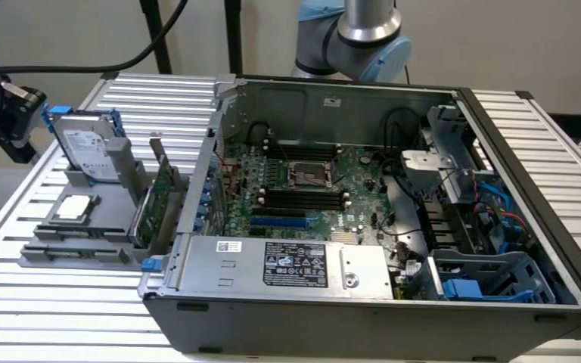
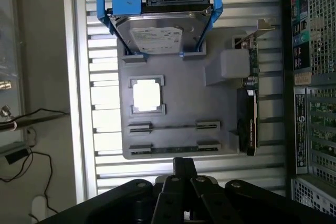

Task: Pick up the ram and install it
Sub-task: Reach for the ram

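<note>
A grey parts holder lies on the slatted table beside the open computer case. A thin dark strip that I take for the ram, seen edge-on, stands between the clips of one of the holder's two narrow slots; in the exterior view these slots sit at the holder's near end. My gripper hovers above the table just off that end, fingers together and holding nothing. In the exterior view the gripper hangs at the far left. The motherboard's black slots lie inside the case.
On the holder also stand a hard drive in a blue frame, a square processor and a green expansion card next to the case wall. A power supply, cables and a blue drive cage crowd the case. A black cable arcs overhead.
</note>
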`<state>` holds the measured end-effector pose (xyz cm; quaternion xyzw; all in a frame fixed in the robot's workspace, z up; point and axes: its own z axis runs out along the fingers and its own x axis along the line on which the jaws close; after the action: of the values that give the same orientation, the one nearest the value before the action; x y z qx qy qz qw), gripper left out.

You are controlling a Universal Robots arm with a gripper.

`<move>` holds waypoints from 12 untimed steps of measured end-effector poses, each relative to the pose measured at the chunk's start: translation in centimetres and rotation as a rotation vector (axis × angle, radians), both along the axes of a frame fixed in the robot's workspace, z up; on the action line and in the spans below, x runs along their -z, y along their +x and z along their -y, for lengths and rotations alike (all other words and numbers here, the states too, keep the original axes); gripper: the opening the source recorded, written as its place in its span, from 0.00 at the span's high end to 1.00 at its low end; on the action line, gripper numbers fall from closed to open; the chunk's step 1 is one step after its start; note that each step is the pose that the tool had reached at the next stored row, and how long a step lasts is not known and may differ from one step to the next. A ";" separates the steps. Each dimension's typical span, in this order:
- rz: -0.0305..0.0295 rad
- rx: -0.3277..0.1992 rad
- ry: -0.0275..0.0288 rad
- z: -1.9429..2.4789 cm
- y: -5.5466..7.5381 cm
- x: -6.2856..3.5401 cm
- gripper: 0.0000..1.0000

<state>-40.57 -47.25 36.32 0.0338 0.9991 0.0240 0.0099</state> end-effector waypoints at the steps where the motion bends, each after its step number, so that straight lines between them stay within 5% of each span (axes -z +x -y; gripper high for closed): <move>1: -0.0008 -0.009 0.0000 0.00 0.0 0.04 1.00; 4: -0.0054 -0.058 -0.0002 0.00 0.0 0.20 1.00; 12: -0.0304 -0.202 -0.0006 0.00 0.0 0.57 1.00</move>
<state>-40.57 -47.25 35.75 -0.0669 0.9974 0.0241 -0.0077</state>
